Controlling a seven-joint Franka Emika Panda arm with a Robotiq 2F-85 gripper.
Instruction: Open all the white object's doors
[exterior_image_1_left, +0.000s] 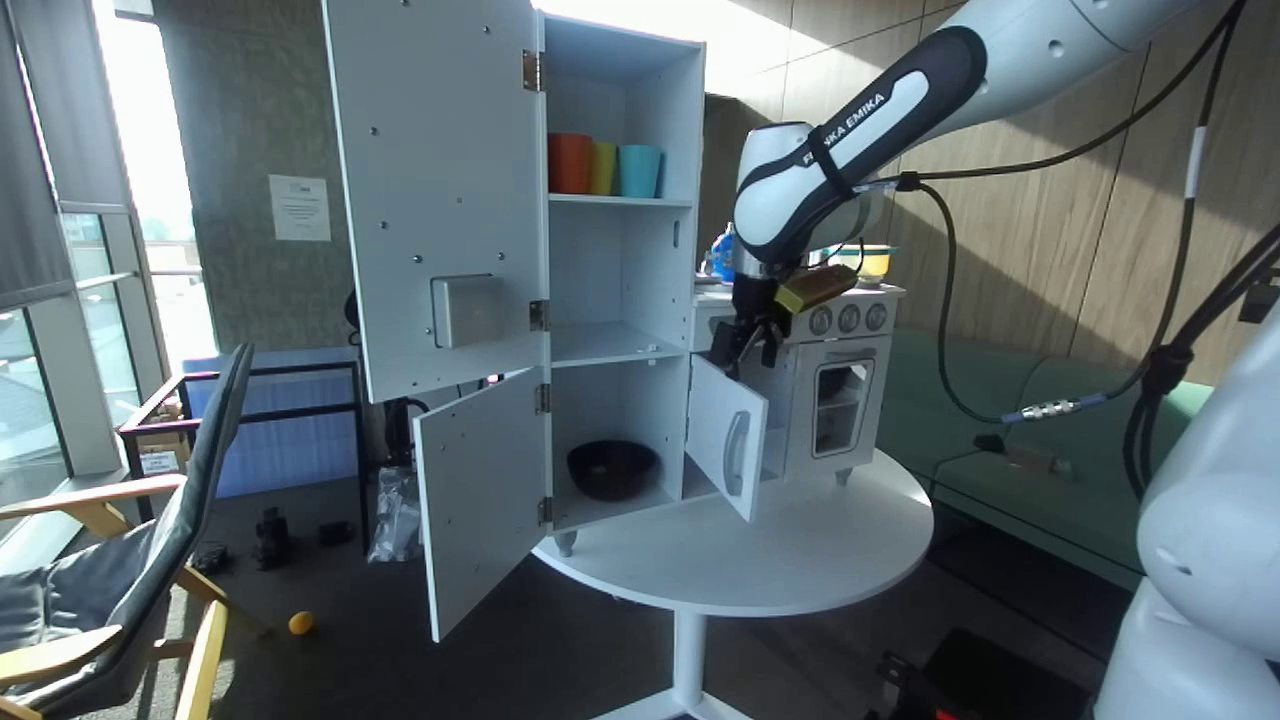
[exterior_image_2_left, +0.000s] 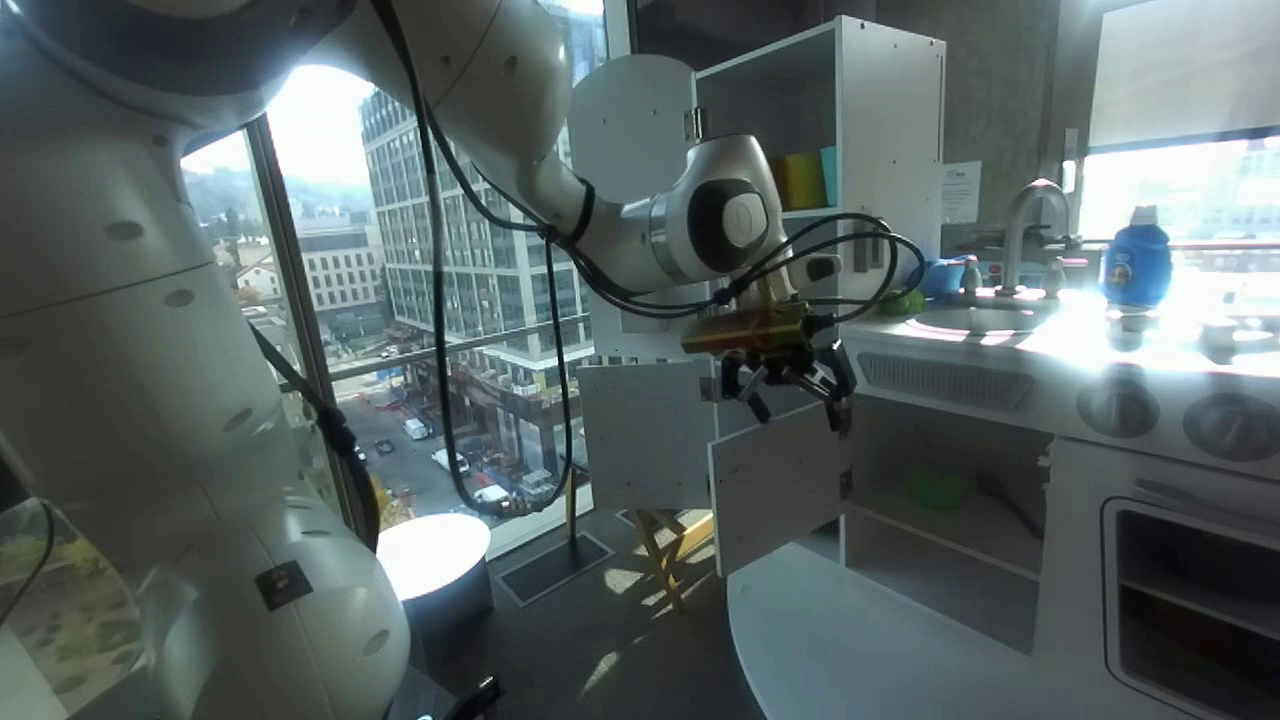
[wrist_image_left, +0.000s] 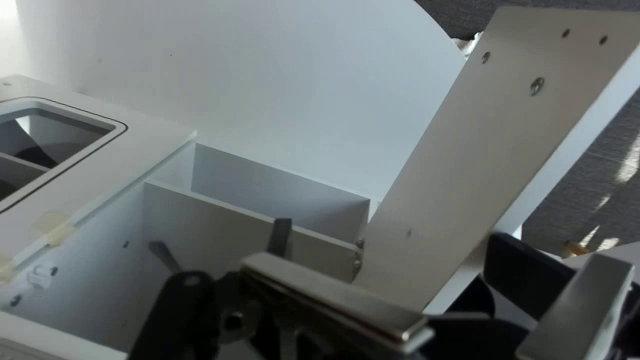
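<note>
Exterior view, hand (exterior_image_2_left: 799, 406) splayed, cabinet door (exterior_image_2_left: 778, 490) standing open at its six o'clock, oven door (exterior_image_2_left: 1076, 580) closed at four.

A white toy kitchen (exterior_image_1_left: 640, 265) stands upright on a round white table (exterior_image_1_left: 800, 545) in both exterior views. At left, the tall upper fridge door (exterior_image_1_left: 450, 195), a squarish box (exterior_image_1_left: 470, 311) on its inner face, is swung out; directly beneath it, the shorter lower fridge door (exterior_image_1_left: 485, 490) hangs open too, inner side showing. To their right, the small cabinet door (exterior_image_1_left: 716, 420), with a curved grey handle (exterior_image_1_left: 736, 453), juts open toward the near side. Right of that, the windowed oven door (exterior_image_1_left: 862, 440) is closed.
</note>
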